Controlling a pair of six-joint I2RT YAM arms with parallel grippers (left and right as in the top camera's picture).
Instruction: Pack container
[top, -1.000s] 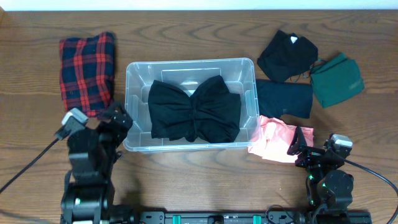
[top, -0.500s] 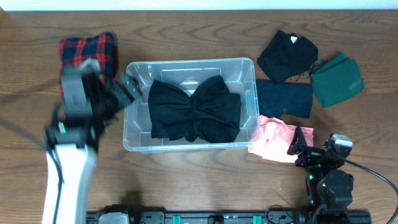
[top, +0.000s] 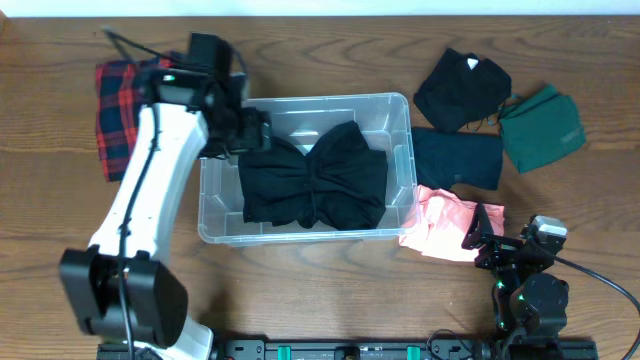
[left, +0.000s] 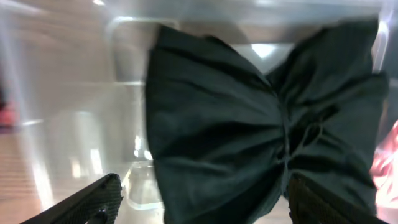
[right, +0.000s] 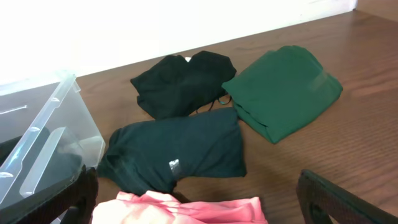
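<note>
the container (top: 305, 100) sits mid-table (top: 320, 290), a bit left of centre, long side running left to right. inside it there's a black garment (top: 312, 188) pinched in the middle like a bow tie, covering most of the floor. the left arm (top: 150, 190) reaches in over the container's far-left corner and the left gripper (top: 250, 130) hangs over the garment's left part. in the wrist view its fingers (left: 99, 196) are spread wide with nothing between them, cloth right below. can't tell if they touch the fabric. the right gripper (top: 483, 232) is low near the front of the table, right of the container, fingers apart too and holding nothing, right at the edge of a pink garment (top: 440, 222). beyond that lie a dark teal garment (right: 177, 152), a second black garment (right: 183, 81) and a green garment (right: 283, 90), all on the wood right of the container. a red plaid garment (top: 115, 120) lies at the far left, partly hidden by the arm.
</note>
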